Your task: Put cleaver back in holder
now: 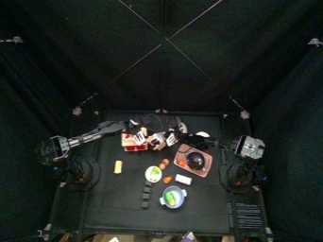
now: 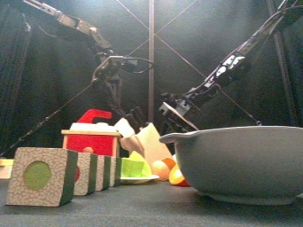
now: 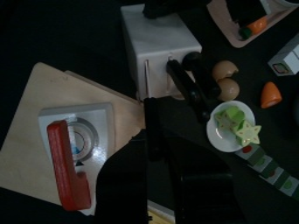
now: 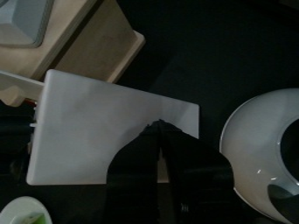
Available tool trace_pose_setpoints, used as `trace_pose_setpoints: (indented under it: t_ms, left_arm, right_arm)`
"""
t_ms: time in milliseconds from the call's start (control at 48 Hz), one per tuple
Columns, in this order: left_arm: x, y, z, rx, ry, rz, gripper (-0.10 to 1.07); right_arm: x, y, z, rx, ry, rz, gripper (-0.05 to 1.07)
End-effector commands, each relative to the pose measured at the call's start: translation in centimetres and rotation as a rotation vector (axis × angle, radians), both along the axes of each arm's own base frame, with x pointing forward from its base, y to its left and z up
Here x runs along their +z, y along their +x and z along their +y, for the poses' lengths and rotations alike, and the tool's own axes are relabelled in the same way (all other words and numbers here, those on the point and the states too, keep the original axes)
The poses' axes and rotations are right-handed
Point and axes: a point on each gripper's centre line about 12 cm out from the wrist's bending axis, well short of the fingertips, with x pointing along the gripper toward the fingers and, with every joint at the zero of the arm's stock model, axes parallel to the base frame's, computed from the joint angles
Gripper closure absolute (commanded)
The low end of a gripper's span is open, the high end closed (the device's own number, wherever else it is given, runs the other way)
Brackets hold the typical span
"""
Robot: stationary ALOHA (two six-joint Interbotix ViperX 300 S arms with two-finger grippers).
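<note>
Right gripper jaws shut, beside knife block.

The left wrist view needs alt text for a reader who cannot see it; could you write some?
A white knife block with a black handle stands beside a wooden board carrying a red and white scale. Nearby is a plate of green food.

overhead far, front level near, wrists close, sharing knife block

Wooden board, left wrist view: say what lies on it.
A white device with a round dial and a red bar lies on the light wooden board. Whatever is under the device is hidden.
</note>
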Motion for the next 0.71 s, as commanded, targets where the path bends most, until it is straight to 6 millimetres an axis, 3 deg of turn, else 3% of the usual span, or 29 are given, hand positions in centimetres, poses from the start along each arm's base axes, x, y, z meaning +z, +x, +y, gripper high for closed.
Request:
trace_pose_setpoints:
  t_ms: [0, 83, 312, 688]
  left_arm:
    - [1.2, 0.7, 0.4, -0.003, 0.022, -0.039, 0.54]
    - [0.9, 1.2, 0.6, -0.001, 0.029, -0.056, 0.50]
    - [1.5, 1.2, 0.6, 0.003, 0.043, -0.081, 0.22]
    - [3.3, -0.4, 0.2, 0.007, 0.104, -0.140, 0.22]
  right_arm:
    - [1.4, 0.5, 0.0, 0.008, -0.017, -0.037, 0.69]
    - [1.3, 0.4, -0.1, 0.006, -0.015, -0.034, 0.69]
    - [1.4, 0.4, 0.0, 0.007, -0.014, -0.035, 0.69]
    - [2.7, 0.0, 0.2, 0.006, -0.028, -0.057, 0.69]
